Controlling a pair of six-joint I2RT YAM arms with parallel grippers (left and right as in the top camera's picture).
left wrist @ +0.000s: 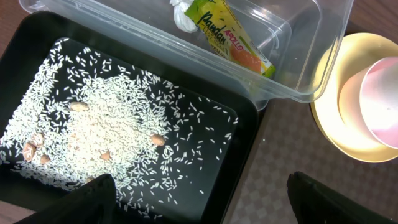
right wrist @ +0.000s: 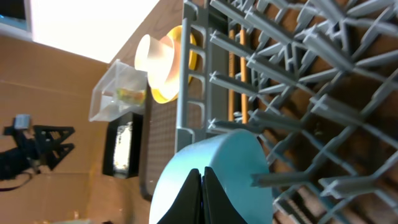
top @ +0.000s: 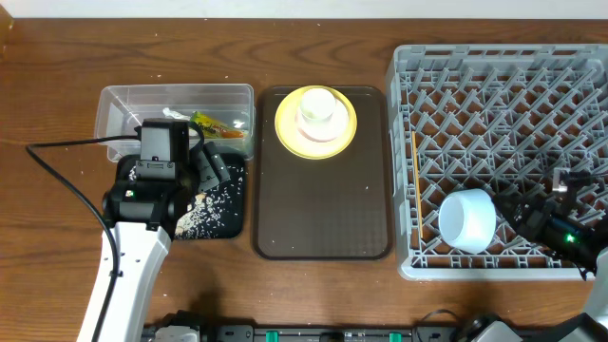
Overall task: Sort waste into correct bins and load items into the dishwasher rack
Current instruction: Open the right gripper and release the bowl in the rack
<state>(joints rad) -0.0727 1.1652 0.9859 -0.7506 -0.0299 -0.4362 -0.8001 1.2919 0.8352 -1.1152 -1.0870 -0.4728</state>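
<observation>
Sorting looks done: snack wrapper [left wrist: 233,37] and paper wad [left wrist: 181,15] in the clear tub [top: 123,100], rice [left wrist: 106,124] in the black tray [left wrist: 211,186]. Blue bowl [top: 466,220] and chopsticks [top: 415,176] sit in the rack [top: 494,66], lower right. Yellow plate [top: 290,128] and cup [top: 317,106] remain, top centre. Left hand [left wrist: 199,202] spread; right hand [right wrist: 201,193] pressed together against the bowl.
</observation>
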